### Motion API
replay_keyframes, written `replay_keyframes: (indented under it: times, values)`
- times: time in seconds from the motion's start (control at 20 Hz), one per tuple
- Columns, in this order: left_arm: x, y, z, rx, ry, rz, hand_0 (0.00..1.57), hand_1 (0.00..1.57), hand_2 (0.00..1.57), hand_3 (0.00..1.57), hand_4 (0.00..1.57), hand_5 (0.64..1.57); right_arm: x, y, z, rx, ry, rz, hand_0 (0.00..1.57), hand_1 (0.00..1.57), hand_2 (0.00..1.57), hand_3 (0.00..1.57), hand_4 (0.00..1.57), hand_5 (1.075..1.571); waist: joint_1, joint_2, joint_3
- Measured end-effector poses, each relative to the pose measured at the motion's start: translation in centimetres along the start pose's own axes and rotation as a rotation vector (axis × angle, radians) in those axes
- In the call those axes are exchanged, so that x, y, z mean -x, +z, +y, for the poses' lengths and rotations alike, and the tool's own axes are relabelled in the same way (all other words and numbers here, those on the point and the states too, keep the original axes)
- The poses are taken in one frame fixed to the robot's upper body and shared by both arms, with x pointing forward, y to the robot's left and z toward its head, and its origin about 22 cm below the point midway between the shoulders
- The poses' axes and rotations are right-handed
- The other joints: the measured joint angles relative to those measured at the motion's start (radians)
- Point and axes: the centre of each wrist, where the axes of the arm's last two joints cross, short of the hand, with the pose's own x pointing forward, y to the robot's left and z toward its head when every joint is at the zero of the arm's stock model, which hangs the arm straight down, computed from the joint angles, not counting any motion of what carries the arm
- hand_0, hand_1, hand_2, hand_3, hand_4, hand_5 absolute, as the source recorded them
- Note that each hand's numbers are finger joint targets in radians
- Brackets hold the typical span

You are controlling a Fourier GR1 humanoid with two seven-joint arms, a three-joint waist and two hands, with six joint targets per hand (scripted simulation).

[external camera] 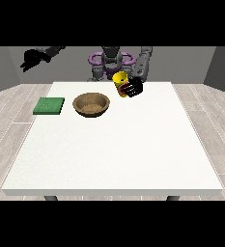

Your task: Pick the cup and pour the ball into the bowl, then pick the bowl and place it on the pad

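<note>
Pour step in hand: yellow cup (119, 78) lifted, fingers (129, 89) of the hand at the view's right (133, 88) curled round it. Next: carry over the wooden bowl (91, 104), then tip. Other hand (33, 59) raised; fingers' state impossible to tell.

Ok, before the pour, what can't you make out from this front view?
- The ball: the yellow cup hides its own inside.
- The cup's lower part: covered by the hand at the view's right.
- The wooden bowl: its near rim hides part of its inside.
</note>
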Motion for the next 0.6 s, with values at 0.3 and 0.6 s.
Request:
replay_keyframes:
  times: [0.3, 0.6]
  values:
    - [-1.1, -2.4, 0.0, 0.013, -0.277, -0.046, 1.48, 1.48, 1.57, 1.57, 1.52, 1.230, -1.8, -1.7, 0.5, -0.050, -0.015, -0.041, 0.00, 0.00, 0.34, 0.68, 0.54, 1.568, -0.057, 0.034, 0.0006]
    - [-2.2, -3.4, -1.9, 0.061, -0.563, -0.096, 1.53, 1.53, 1.57, 1.57, 1.49, 1.318, -1.2, -2.3, 1.0, -0.064, -0.013, -0.010, 0.00, 0.00, 0.37, 0.69, 0.54, 1.566, -0.064, 0.010, 0.0016]
